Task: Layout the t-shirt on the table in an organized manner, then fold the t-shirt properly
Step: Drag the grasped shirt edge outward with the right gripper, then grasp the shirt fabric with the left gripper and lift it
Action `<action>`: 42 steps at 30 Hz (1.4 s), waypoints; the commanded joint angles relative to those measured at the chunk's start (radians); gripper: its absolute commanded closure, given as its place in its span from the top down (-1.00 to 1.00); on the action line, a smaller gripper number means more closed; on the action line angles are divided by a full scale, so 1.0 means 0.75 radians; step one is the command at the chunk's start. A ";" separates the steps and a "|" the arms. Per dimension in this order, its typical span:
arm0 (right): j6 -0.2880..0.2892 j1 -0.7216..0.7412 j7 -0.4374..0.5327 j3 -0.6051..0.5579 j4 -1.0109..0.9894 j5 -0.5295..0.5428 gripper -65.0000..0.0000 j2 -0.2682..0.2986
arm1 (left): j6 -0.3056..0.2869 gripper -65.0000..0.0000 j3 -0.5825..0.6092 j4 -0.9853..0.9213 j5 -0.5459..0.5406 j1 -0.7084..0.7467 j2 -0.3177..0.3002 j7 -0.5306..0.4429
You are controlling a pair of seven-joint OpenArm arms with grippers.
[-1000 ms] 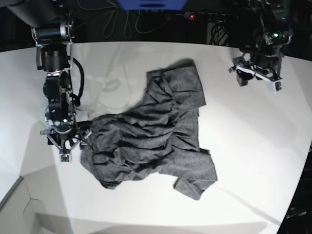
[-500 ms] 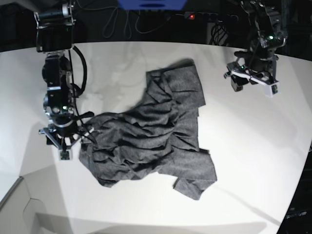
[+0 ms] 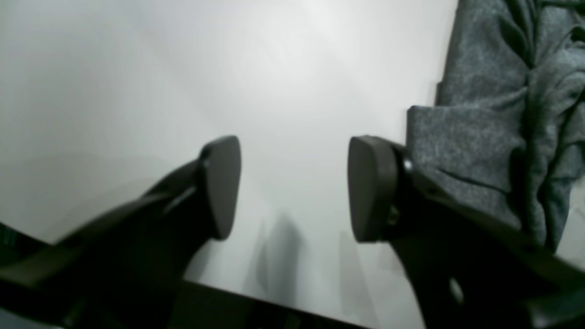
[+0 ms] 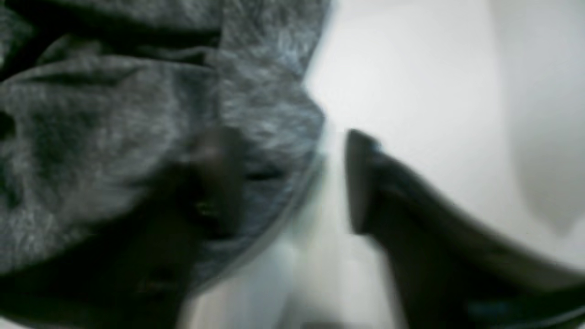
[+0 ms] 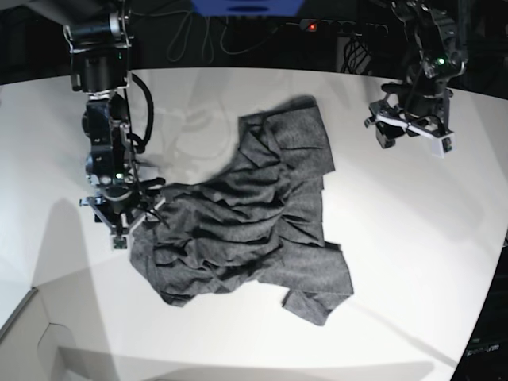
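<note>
Fingers of your right gripper (image 4: 292,183) straddle the t-shirt (image 5: 254,214) edge, gap visible; your left gripper (image 3: 292,187) hangs spread above the table (image 5: 413,238).

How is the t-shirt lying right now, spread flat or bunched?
Bunched. The t-shirt lies crumpled in deep wrinkles on the table, unfolded, one sleeve sticking out near its front edge.

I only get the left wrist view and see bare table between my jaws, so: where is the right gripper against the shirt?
Observer: The right gripper sits at the t-shirt edge nearest it.
Operator: Is cloth between its jaws?
Observer: Right wrist view shows one finger over fabric, the other over the table; too blurred to confirm a grip.
Operator: And my left gripper?
Observer: The left gripper hangs apart from the shirt, open.
</note>
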 commanded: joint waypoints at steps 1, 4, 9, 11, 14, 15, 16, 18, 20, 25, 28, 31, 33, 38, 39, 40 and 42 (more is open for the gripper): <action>0.003 0.021 0.006 0.002 0.017 -0.004 -0.43 0.009 | -0.002 0.11 -0.004 0.018 -0.006 0.003 -0.009 -0.021; 0.001 0.021 -0.006 0.014 0.049 -0.006 -1.00 0.014 | -0.002 0.11 -0.004 0.018 -0.006 0.025 -0.015 -0.021; -0.001 -0.108 -0.008 0.120 0.385 -0.008 -1.00 0.016 | -0.002 0.11 -0.004 0.015 -0.006 0.027 -0.009 -0.021; -0.003 -0.153 -0.012 0.128 0.561 -0.010 -1.00 0.016 | -0.002 0.11 0.004 0.013 -0.006 0.027 -0.009 -0.021; -0.007 -0.190 -0.084 0.141 0.780 -0.010 -1.00 0.020 | -0.002 0.11 0.006 0.013 -0.006 0.019 -0.005 -0.021; -0.007 -0.187 -0.108 0.165 0.819 -0.010 -1.00 0.020 | -0.002 0.11 0.008 0.013 -0.008 0.015 -0.005 -0.021; -0.007 -0.183 -0.127 0.202 0.851 -0.010 -1.00 0.018 | -0.002 0.11 0.020 0.013 -0.008 0.015 -0.005 -0.021; -0.007 -0.173 -0.147 0.319 0.896 -0.010 -1.00 0.014 | -0.002 0.11 0.047 0.020 -0.008 0.015 -0.011 -0.021; -0.007 -0.145 -0.151 0.435 0.886 -0.008 -1.00 0.014 | -0.002 0.11 0.057 0.020 -0.008 0.015 -0.011 -0.021; -0.003 -0.118 -0.149 0.646 0.776 -0.004 -1.00 0.014 | -0.002 0.11 0.100 0.013 -0.008 0.013 -0.005 -0.033; -0.003 -0.136 -0.149 0.656 0.702 -0.004 -1.00 0.014 | -0.002 0.11 0.155 0.013 0.000 0.013 -0.011 -0.033; -0.003 -0.155 -0.149 0.671 0.663 -0.004 -1.00 0.018 | -0.002 0.12 0.217 0.018 0.002 -0.016 -0.017 -0.027; -0.003 -0.157 -0.151 0.709 0.661 -0.004 -1.00 0.012 | -0.002 0.12 0.247 0.018 -0.002 -0.028 -0.013 -0.031; -0.001 -0.183 -0.164 0.724 0.669 -0.004 -0.64 0.003 | 0.010 0.13 0.380 0.009 0.007 -0.091 -0.007 -0.035; -0.001 -0.187 -0.164 0.724 0.675 -0.004 -0.51 0.001 | 0.010 0.13 0.415 -0.007 0.007 -0.110 -0.007 -0.035; -0.001 -0.187 -0.164 0.726 0.692 -0.004 -0.39 -0.005 | 0.012 0.13 0.446 -0.030 0.007 -0.126 -0.007 -0.035; -0.001 -0.214 -0.170 0.748 0.733 -0.004 -0.17 -0.007 | 0.012 0.13 0.485 -0.093 0.009 -0.165 -0.005 -0.035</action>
